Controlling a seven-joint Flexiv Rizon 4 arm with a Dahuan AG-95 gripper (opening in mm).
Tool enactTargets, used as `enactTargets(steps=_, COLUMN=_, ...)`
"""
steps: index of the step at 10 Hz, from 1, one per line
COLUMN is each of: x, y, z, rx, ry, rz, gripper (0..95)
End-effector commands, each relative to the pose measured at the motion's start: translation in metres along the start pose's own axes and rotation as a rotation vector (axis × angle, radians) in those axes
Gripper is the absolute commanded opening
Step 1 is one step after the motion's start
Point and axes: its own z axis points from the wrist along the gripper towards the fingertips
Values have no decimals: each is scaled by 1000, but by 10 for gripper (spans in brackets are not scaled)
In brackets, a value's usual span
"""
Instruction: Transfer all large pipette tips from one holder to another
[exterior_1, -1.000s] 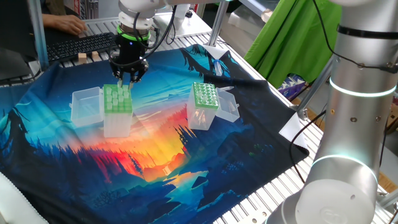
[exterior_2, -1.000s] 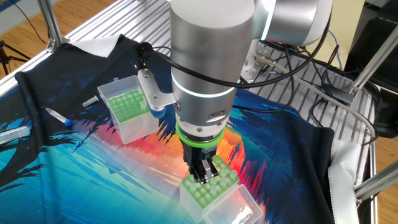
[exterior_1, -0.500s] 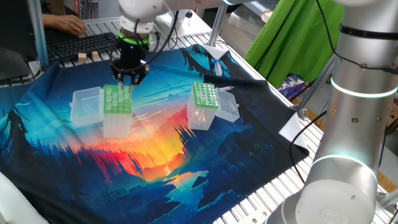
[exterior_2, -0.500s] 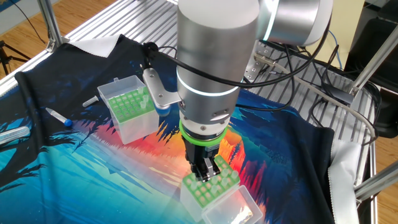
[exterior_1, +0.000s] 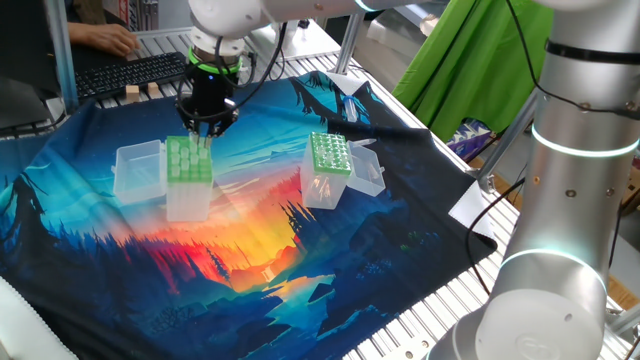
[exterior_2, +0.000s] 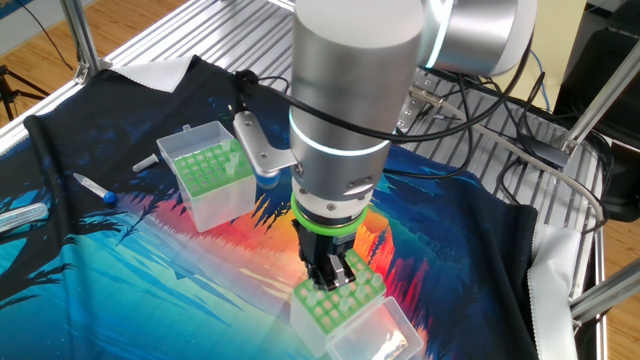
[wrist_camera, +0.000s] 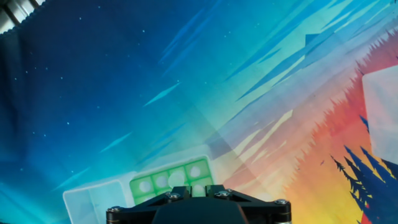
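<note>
The one holder (exterior_1: 188, 165) is a clear box with a light-green, wide-holed top, and its clear lid (exterior_1: 139, 170) hangs open to the left. My gripper (exterior_1: 205, 128) stands right over its far end, pointing down. From the other side the gripper (exterior_2: 331, 283) touches the holder's top (exterior_2: 345, 305). In the hand view, whitish large pipette tips (wrist_camera: 177, 179) sit in the green plate (wrist_camera: 200, 167). One tip fills the gap of my gripper (wrist_camera: 198, 189), with both fingers against it. Another holder (exterior_1: 329, 154), with a dotted darker-green top, stands to the right.
A colourful cloth (exterior_1: 250, 230) covers the table. A keyboard (exterior_1: 130, 70) with a person's hand lies at the back left. My own silver robot arm (exterior_1: 570, 200) stands at the right. A small blue-capped tube (exterior_2: 95, 188) lies on the cloth.
The arm shifted slightly over the wide-holed holder. The jaws have narrowed around one tip. Both holders stay where they were.
</note>
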Motion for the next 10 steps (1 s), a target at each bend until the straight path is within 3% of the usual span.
enactTargets(steps=1, x=-1, y=0, z=-1, rx=3, ry=0, rz=-11, gripper=0)
enactTargets(steps=6, x=-2, y=-6, z=-21, rx=2, ry=3, rz=-31, gripper=0)
enactTargets(steps=10, x=-1, y=-5, z=-51, rx=3, ry=8, rz=-31, gripper=0)
